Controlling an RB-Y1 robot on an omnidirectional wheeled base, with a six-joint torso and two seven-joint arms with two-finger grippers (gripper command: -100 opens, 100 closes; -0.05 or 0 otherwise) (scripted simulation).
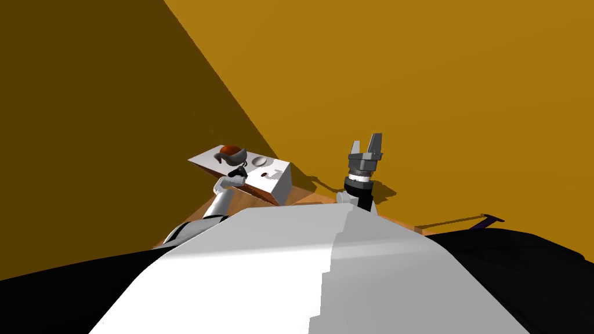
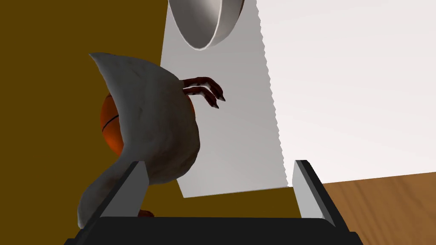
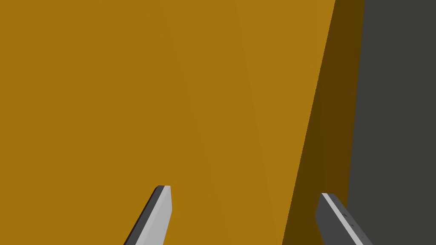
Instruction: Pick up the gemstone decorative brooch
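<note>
Both jaws spread, left pair beside lumpy grey animal figure (orange sphere, red claws), white block (image 2: 230, 140).

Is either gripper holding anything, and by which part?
Nothing: the left gripper and right gripper both show open jaws; the grey clawed figure near the left is ungripped.

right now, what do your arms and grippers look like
Left arm: white forearm shells with dark joints. Left gripper: a black box with two thin, light grey blade fingers, dark along one edge. Right gripper: the same grey blades on a grey block, above a white band and black wrist.
</note>
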